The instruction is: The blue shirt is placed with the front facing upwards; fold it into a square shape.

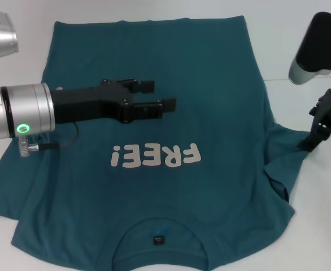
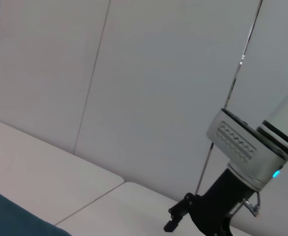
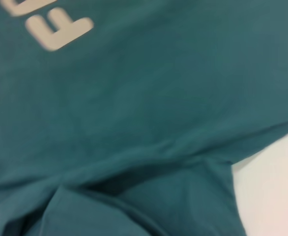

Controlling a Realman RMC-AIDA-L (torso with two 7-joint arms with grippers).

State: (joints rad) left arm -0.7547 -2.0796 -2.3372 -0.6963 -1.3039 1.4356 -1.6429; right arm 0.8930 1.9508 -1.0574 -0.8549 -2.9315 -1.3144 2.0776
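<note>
The blue shirt [image 1: 199,73] lies spread front-up on the white table [image 1: 312,226]. Its whitish "FREE!" print [image 1: 155,156] is near the middle, and the collar with a small black label [image 1: 159,240] is at the near edge. My left gripper [image 1: 160,95] hovers over the shirt's chest, above the print, open with nothing between its fingers. My right gripper [image 1: 313,141] is down at the outer edge of the bunched right sleeve [image 1: 284,152]. The right wrist view shows teal cloth [image 3: 149,98], a letter of the print [image 3: 58,30] and a sleeve fold.
The left sleeve [image 1: 4,186] lies flat on the near side of the left arm. Bare white table lies beside the right sleeve [image 3: 276,196]. The left wrist view shows a pale wall [image 2: 149,73], the right arm [image 2: 252,152] farther off and a corner of the shirt [image 2: 6,221].
</note>
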